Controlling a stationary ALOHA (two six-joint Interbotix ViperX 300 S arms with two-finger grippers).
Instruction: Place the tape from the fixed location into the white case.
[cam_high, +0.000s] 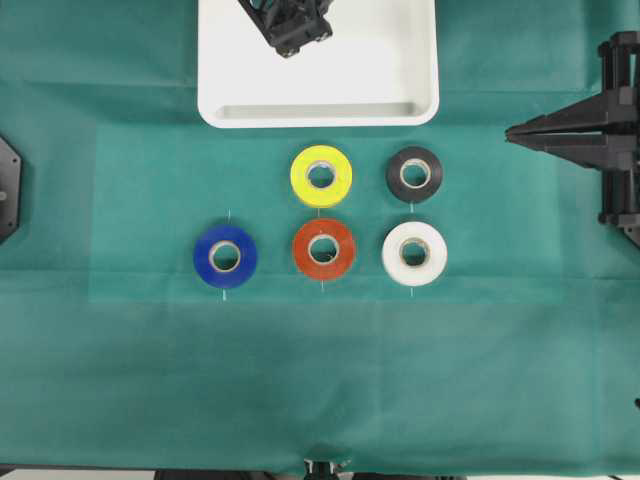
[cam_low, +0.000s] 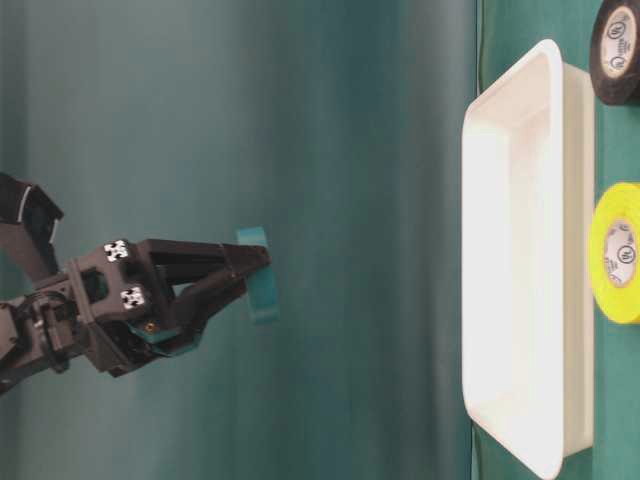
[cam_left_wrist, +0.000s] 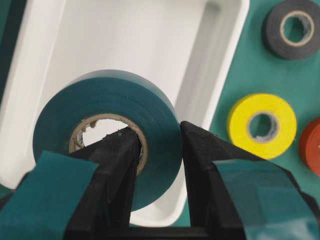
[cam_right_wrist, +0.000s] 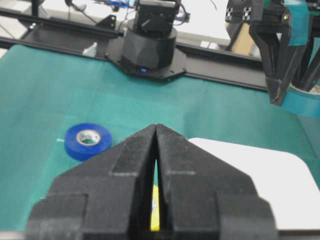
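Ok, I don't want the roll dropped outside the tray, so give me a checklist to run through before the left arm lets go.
1. Teal tape gripped by left gripper, one finger through the core, one outside: ok.
2. Tape above the white tray, not the cloth: ok, by the left wrist view.
3. Tray floor bare below: ok.
4. Tape low enough to release: not ok; the table-level view shows it well above the tray.
5. Right gripper shut, away from the tray: ok.
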